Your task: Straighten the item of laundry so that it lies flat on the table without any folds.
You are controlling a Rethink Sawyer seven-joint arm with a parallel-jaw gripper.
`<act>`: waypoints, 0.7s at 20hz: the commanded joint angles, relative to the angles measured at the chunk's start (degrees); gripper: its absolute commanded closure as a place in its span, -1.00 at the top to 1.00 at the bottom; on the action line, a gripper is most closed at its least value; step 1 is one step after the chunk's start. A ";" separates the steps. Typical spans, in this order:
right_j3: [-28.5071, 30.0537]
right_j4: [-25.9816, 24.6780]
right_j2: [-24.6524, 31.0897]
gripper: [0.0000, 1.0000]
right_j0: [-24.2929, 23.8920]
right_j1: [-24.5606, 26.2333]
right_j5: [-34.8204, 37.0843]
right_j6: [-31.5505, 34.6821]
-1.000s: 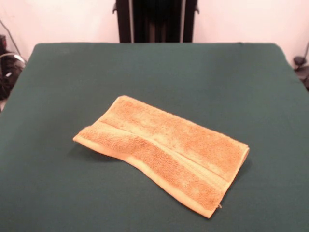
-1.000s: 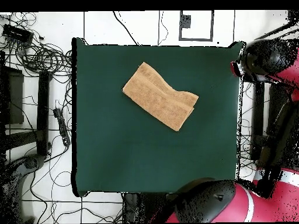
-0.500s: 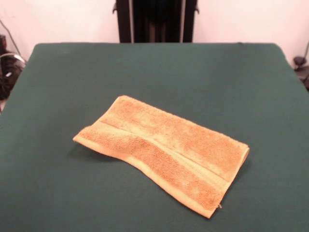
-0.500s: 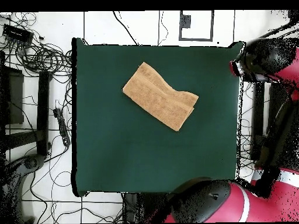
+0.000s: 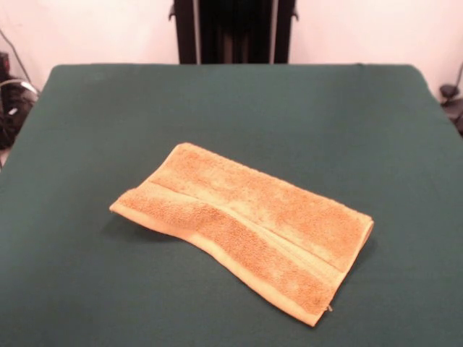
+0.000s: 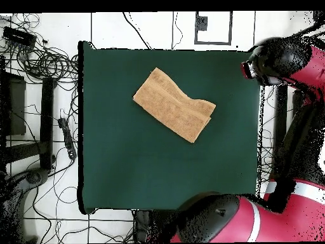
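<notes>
The towel (image 5: pixel 242 224) lies a little off the middle of the green worktop (image 5: pixel 231 101), set on a slant to the worktop's edges, and it is doubled over on itself: one long layer rests on another, with a flat woven band running lengthways where the upper edge ends, so it shows as a long strip rather than a square. That doubling looks like the whole of the job, since the upper layer would have to be turned back before the cloth could lie in a single sheet. In the front view the corner at the strip's left end sits slightly raised, with a shadow under it, which I judge the easiest place to get hold of a single layer. The arm (image 6: pixel 279 60) is drawn off to the side; the overhead view shows its dark end hanging over the worktop's corner, well apart from the towel (image 6: pixel 174 105), and its red bulk along the edge below. Whether the fingers are spread or closed I cannot tell. Nothing else lies on the green cloth, so nothing bars the way to the towel. Cables (image 6: pixel 44 60) lie tangled on the floor beside the worktop, clear of the work.
</notes>
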 commanded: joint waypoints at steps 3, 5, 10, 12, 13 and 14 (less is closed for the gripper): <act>10.92 2.60 -0.43 1.00 4.26 1.22 0.57 23.48; 11.48 2.52 -0.50 1.00 4.56 0.98 0.13 24.17; 12.30 2.33 -0.64 1.00 5.31 0.66 -0.32 26.50; 12.49 2.31 -0.64 1.00 5.54 0.60 -0.44 27.06; 12.56 2.35 -0.65 1.00 5.66 0.59 -0.46 27.34; 12.70 2.38 -0.66 1.00 5.76 0.55 -0.54 27.53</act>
